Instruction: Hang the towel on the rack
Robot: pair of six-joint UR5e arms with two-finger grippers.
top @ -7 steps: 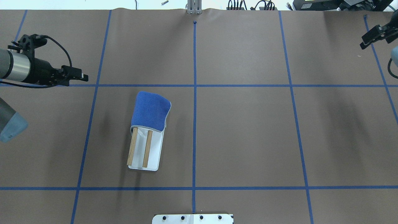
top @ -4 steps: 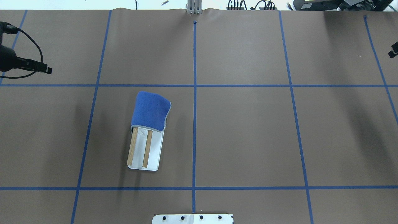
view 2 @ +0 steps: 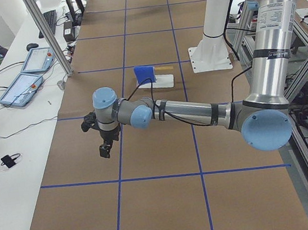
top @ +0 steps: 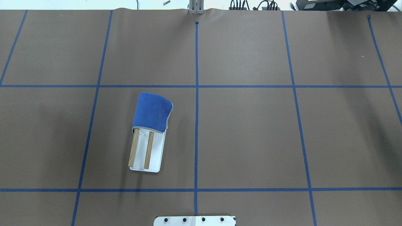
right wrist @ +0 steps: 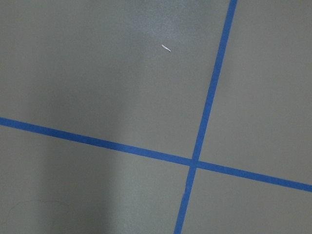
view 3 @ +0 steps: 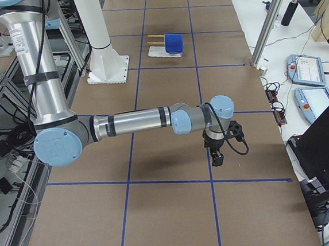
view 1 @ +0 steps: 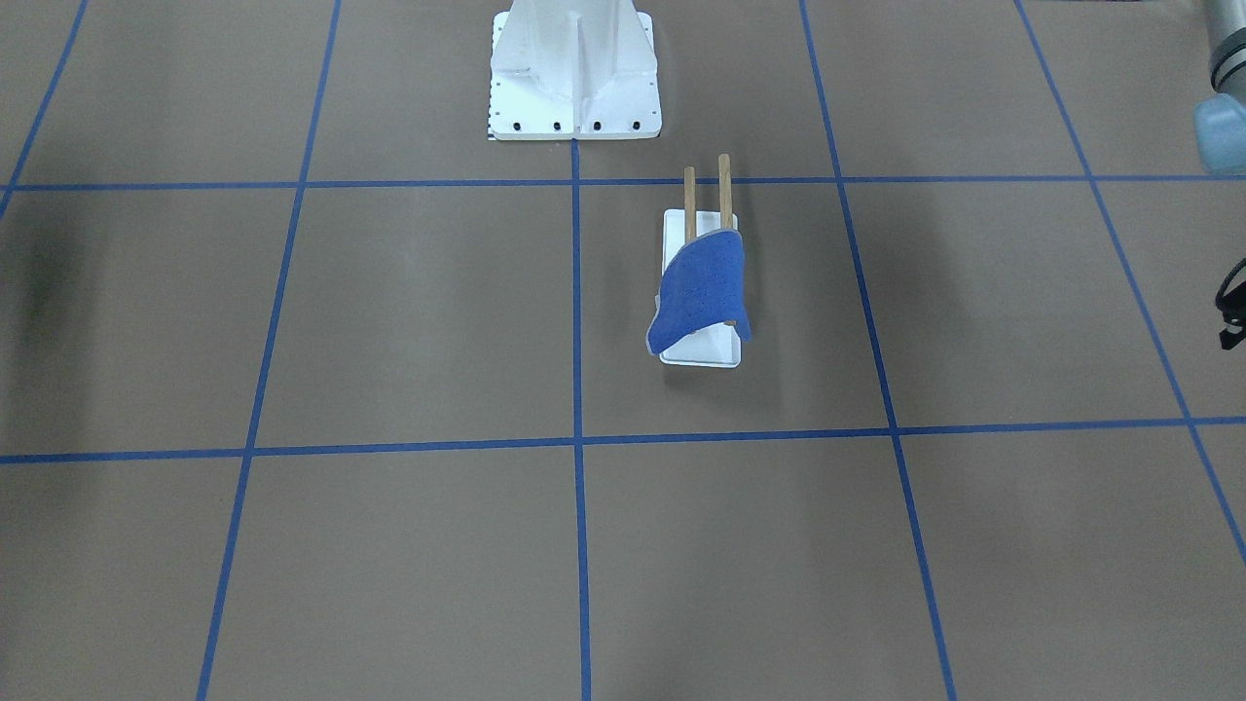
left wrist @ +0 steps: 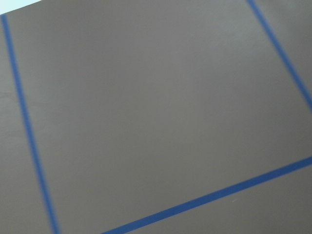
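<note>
The blue towel (top: 152, 111) is draped over the far half of the rack (top: 148, 150). The near ends of the rack's two brown dowels stick out bare over its white base plate (top: 156, 157). The front-facing view shows the towel (view 1: 703, 292) hanging down both sides of the dowels (view 1: 722, 190). Both grippers are outside the overhead view. My left gripper (view 2: 105, 151) hangs over the table's left end, far from the rack. My right gripper (view 3: 217, 157) hangs over the right end. I cannot tell whether either is open or shut. The wrist views show only bare table.
The large white bolted pedestal (view 1: 574, 73) stands at the robot's side of the table, its plate (top: 194, 220) at the overhead view's bottom edge. Blue tape lines (top: 196, 94) grid the brown table. Tablets (view 2: 22, 87) and cables lie on the side benches.
Both arms have drawn back outward and left the overhead view, the left one to the left, the right one to the right. Towel and rack have not moved.
</note>
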